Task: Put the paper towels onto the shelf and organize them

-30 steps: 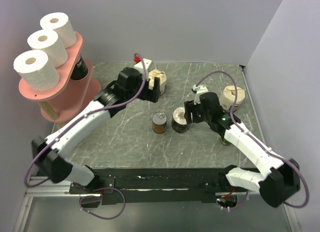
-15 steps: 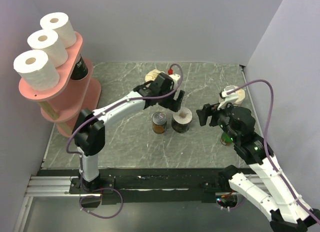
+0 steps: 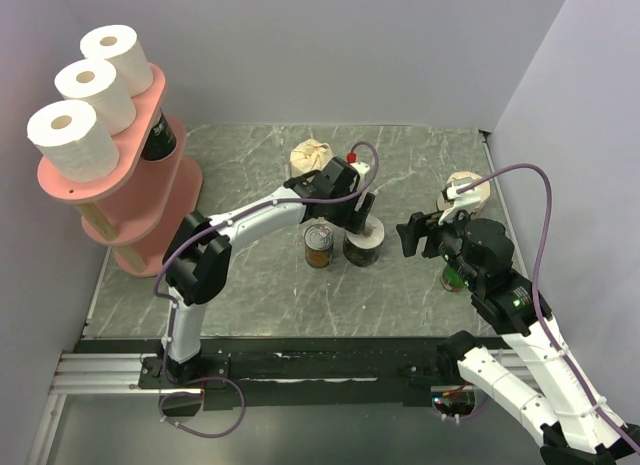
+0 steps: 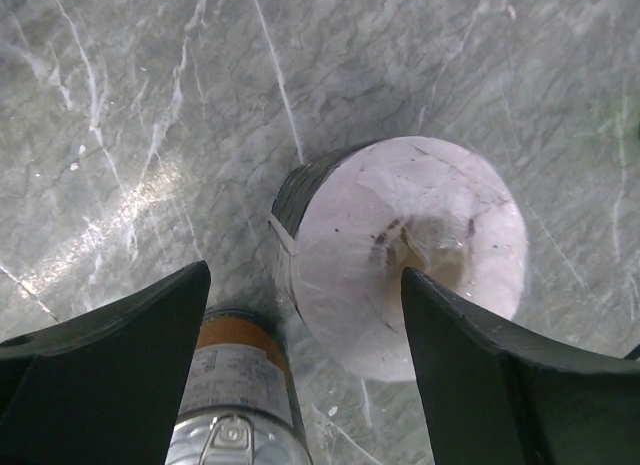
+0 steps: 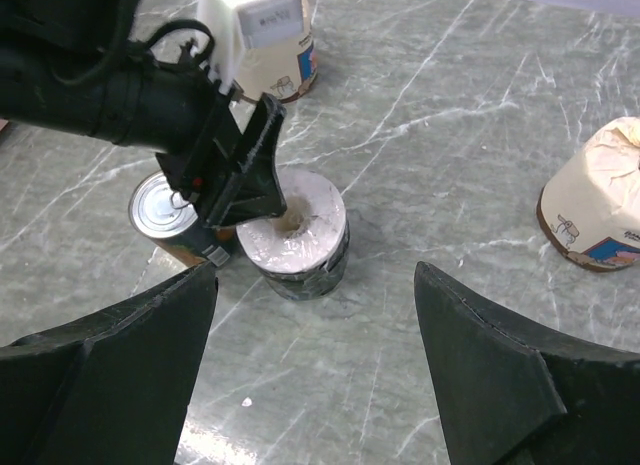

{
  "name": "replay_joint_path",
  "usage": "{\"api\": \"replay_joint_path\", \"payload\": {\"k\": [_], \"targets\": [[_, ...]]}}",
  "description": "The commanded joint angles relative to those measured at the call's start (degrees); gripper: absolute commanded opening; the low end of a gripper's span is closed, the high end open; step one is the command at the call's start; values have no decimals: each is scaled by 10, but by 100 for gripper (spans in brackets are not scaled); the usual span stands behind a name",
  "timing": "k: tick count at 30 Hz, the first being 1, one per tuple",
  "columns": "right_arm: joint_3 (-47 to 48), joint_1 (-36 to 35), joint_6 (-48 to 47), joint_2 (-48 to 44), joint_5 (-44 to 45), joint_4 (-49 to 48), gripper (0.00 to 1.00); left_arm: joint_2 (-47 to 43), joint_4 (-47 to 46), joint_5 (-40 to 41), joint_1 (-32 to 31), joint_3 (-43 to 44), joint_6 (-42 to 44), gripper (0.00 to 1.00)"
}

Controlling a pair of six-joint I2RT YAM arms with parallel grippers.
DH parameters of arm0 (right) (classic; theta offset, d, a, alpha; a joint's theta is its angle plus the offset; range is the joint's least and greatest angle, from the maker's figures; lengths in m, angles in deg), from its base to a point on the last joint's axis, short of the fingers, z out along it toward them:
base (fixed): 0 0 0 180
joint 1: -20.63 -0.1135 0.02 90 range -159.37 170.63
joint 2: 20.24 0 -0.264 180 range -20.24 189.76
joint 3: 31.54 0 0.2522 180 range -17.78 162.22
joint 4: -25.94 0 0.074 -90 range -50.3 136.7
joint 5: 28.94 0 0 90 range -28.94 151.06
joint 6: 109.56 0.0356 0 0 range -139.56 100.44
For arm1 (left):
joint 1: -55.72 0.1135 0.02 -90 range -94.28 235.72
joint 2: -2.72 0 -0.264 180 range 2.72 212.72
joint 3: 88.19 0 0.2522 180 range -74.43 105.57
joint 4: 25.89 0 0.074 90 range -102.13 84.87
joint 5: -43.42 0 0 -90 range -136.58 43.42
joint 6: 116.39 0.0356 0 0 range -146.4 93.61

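The left gripper [image 3: 360, 213] has been lowered since half a second ago and is now set over the black-wrapped roll [image 3: 363, 247] at mid-table. Its fingers are spread wide and nothing is clamped. The right gripper [image 3: 412, 233] is held to the right, its fingers wide and empty. A tin can [image 3: 319, 246] is seen just left of the roll, under the left finger. One cream-wrapped roll [image 3: 310, 157] lies far, a second cream roll [image 3: 466, 192] right. Three white rolls [image 3: 88, 90] are seen atop the shelf [image 3: 140, 200].

The grey table [image 3: 250, 285] holds the pink shelf [image 3: 160, 190] at the far left. Three white rolls [image 3: 86, 88] stand on its top board, and a black roll [image 3: 158, 137] stands one board lower. In the middle of the table, a tin can [image 3: 319, 246] stands just left of a black-wrapped roll [image 3: 362, 243]. Two cream rolls [image 3: 308, 157] sit farther back.
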Motion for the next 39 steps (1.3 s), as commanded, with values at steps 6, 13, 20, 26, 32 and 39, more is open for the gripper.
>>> {"api": "replay_joint_path", "payload": {"k": [6, 13, 20, 26, 32, 39], "targets": [[15, -2, 18, -10, -1, 6, 86, 33, -18, -4, -3, 19, 5, 74], [21, -3, 17, -9, 0, 13, 86, 19, -31, -8, -3, 28, -4, 50], [19, -3, 11, -10, 3, 11, 86, -3, -3, 28, -1, 92, -6, 42], [27, -2, 11, -6, -7, 13, 87, -55, 36, 94, 32, 98, -13, 41], [12, -3, 15, -16, -18, 5, 87, -182, 36, 102, 132, -29, -30, 41], [12, -5, 26, -15, -36, 2, 87, -284, 49, 105, 230, -180, -54, 42]]}}
